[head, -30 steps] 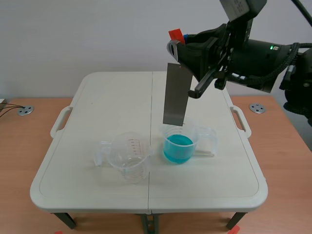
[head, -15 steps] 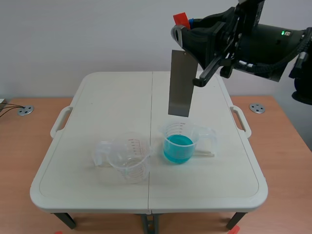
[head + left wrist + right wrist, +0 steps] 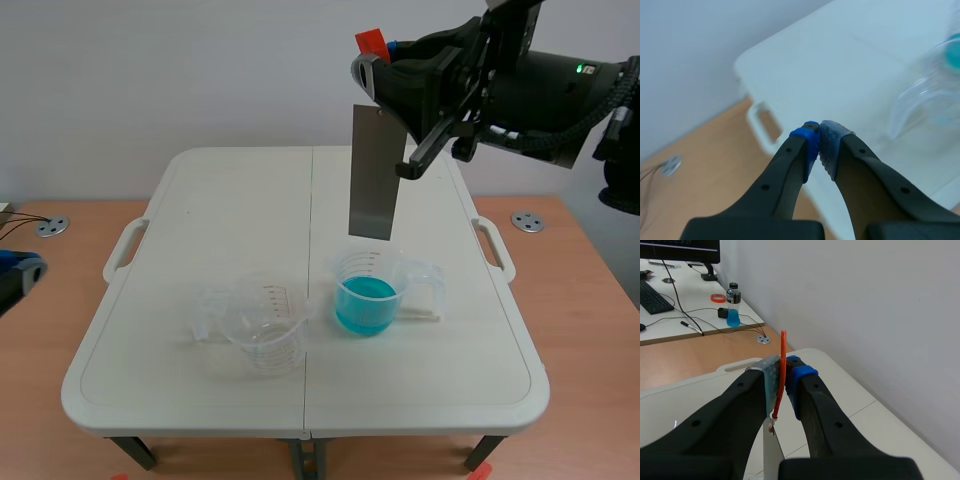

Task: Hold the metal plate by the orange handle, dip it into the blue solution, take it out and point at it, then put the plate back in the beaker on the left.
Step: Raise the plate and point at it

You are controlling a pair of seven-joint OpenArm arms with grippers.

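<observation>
A grey metal plate (image 3: 374,185) hangs upright in the air above the beaker of blue solution (image 3: 366,293). My right gripper (image 3: 378,62) is shut on the plate's orange handle (image 3: 371,42); in the right wrist view the orange handle (image 3: 783,365) stands edge-on between the fingers of the right gripper (image 3: 784,371). An empty clear beaker (image 3: 262,322) sits on the table left of the blue one. My left gripper (image 3: 24,268) is low at the scene's left edge, beside the table; in the left wrist view the left gripper (image 3: 819,135) is shut on nothing.
The white folding table (image 3: 200,210) has carrying handles on both sides, over a wooden desk (image 3: 40,330). Round metal discs (image 3: 52,227) lie on the desk at each side. In the left wrist view the clear beaker (image 3: 930,100) is ahead of the gripper.
The right arm rose with the plate, lifting it clear above the blue beaker, then held still. The left gripper has come into the scene view at the left edge.
</observation>
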